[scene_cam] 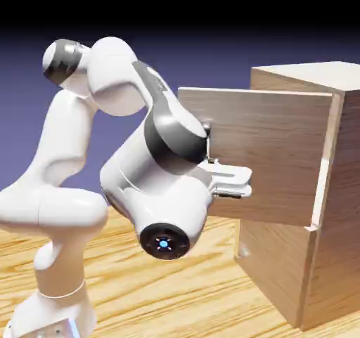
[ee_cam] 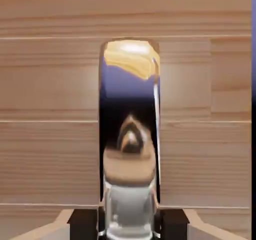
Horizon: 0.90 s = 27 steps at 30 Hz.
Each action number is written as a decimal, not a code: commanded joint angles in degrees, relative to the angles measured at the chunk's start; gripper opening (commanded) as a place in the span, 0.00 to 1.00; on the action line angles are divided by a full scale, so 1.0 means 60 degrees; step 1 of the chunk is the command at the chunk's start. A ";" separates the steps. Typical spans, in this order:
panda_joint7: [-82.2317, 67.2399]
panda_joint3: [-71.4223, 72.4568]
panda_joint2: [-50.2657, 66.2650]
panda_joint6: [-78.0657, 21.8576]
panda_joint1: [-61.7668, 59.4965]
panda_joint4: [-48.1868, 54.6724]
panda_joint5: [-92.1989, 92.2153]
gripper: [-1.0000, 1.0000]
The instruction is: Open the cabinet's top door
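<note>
Gripper with small dark-tipped fingers (ee_cam: 129,224) is closed down on the shiny, mirror-like metal handle (ee_cam: 129,119), one finger on each side of it, so yeah, it's got a grip. That handle sits on the top door, a flat wood-grain panel (scene_cam: 271,154), which stands swung out from the upper front of the tall light-wood cabinet (scene_cam: 344,189). Below it, the shorter lower wooden panel (scene_cam: 275,266) sits flush with the cabinet's front.
</note>
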 commanded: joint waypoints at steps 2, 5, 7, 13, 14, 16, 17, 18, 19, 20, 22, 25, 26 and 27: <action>-0.0323 0.0316 -0.0693 0.0063 -0.0290 0.0559 -0.0643 0.00; -0.0615 0.0807 -0.1731 0.0251 -0.0657 0.1356 -0.1500 0.00; -0.0695 0.1134 -0.2423 0.0417 -0.0856 0.1852 -0.2013 0.00; -0.0473 0.1983 -0.4500 0.1046 -0.1159 0.3131 -0.3339 0.00; -0.0383 0.2085 -0.4846 0.1159 -0.1152 0.3317 -0.3538 0.00; -0.0173 0.2242 -0.5538 0.1379 -0.1083 0.3679 -0.3927 0.00; -0.0054 0.2296 -0.5884 0.1483 -0.1018 0.3858 -0.4119 0.00; 0.0071 0.2334 -0.6231 0.1579 -0.0935 0.4039 -0.4310 0.00; 0.0202 0.2357 -0.6577 0.1667 -0.0833 0.4225 -0.4501 0.00; 0.0338 0.2365 -0.6923 0.1745 -0.0715 0.4416 -0.4693 0.00; 0.0623 0.2343 -0.7615 0.1857 -0.0426 0.4829 -0.5079 0.00; 0.1074 0.2236 -0.8653 0.1911 0.0111 0.5537 -0.5662 0.00; 0.1232 0.2185 -0.9005 0.1886 0.0321 0.5811 -0.5859 0.00; 0.1347 0.2147 -0.9257 0.1864 0.0475 0.6013 -0.6000 0.00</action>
